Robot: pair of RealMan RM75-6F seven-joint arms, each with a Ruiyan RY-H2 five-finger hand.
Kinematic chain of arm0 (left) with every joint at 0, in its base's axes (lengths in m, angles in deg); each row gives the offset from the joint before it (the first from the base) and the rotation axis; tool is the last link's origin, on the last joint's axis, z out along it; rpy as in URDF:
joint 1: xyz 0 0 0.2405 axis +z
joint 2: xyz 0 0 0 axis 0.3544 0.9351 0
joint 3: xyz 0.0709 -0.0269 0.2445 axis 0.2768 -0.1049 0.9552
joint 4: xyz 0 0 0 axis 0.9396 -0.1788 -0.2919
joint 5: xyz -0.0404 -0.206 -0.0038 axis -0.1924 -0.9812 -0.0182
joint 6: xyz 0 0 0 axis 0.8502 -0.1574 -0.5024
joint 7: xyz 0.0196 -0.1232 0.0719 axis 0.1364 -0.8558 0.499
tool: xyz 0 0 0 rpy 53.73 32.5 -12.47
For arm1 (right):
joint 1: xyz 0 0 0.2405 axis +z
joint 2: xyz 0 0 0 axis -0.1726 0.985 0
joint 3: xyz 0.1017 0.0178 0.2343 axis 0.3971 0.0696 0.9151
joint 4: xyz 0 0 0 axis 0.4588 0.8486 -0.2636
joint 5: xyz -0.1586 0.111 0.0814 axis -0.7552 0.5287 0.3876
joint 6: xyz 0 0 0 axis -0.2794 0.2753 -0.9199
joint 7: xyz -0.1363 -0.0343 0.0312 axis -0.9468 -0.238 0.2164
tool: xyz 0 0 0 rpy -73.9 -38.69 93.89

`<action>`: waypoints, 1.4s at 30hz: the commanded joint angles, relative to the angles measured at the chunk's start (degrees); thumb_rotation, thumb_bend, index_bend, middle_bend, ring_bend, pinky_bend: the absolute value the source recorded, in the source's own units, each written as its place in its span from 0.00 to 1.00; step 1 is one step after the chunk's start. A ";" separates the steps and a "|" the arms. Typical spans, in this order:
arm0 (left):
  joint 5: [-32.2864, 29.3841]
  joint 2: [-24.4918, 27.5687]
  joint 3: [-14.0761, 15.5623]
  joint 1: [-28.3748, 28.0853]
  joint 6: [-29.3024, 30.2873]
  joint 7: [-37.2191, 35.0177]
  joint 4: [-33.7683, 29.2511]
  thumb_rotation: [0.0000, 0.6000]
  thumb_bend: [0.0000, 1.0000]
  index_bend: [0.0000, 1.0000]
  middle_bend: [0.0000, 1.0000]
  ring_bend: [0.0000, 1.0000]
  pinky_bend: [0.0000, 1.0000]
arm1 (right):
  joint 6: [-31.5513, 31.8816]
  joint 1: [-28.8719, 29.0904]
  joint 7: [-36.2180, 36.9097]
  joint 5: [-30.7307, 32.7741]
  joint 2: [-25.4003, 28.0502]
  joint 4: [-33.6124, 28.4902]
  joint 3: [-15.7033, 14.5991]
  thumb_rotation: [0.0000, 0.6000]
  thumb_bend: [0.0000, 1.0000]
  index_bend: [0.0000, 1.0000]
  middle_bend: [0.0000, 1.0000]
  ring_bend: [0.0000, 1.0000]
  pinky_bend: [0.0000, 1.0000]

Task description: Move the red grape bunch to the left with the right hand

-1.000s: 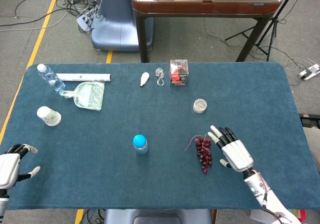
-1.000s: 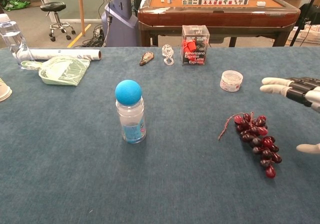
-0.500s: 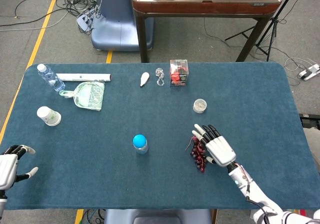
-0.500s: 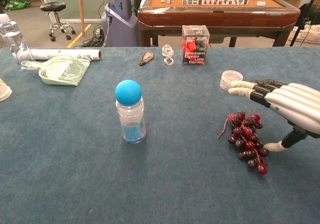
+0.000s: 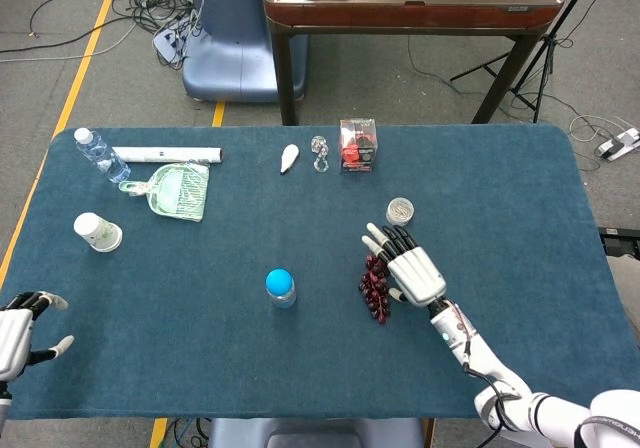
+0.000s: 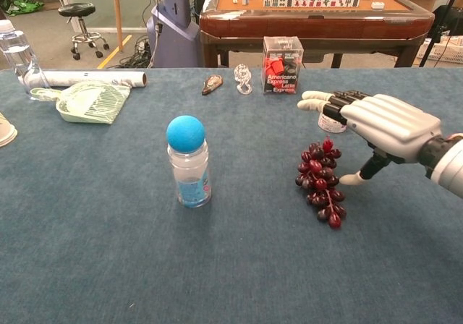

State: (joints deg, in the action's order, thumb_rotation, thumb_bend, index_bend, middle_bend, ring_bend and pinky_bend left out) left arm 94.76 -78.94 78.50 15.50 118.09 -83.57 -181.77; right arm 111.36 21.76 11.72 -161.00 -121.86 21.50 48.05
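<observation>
Since 1 s ago your right hand (image 5: 410,272) has swept the red grape bunch (image 5: 376,286) leftward, nearer the blue-capped bottle (image 5: 280,287). Fingers spread flat, grasping nothing, thumb against the grapes. Risk: bunch rolls, slips past the thumb.

red grape bunch (image 6: 320,185) | dark red cluster | lying on table | mid-right

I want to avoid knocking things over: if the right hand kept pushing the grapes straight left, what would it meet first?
Probably the blue-capped bottle: it stands left of the grapes and right hand, roughly in line, though depth is unclear.
</observation>
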 commanded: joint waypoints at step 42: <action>-1.97 0.75 -0.23 -0.07 -1.68 0.39 -0.23 1.00 0.18 0.43 0.40 0.30 0.46 | 2.21 1.64 -3.23 1.28 6.92 -15.67 -5.23 1.00 0.00 0.00 0.00 0.00 0.09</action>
State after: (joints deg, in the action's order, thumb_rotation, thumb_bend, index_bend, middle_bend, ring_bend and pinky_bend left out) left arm 92.79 -78.17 78.27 15.43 116.41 -83.20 -181.99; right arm 113.07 23.87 8.67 -159.24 -115.49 6.51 43.37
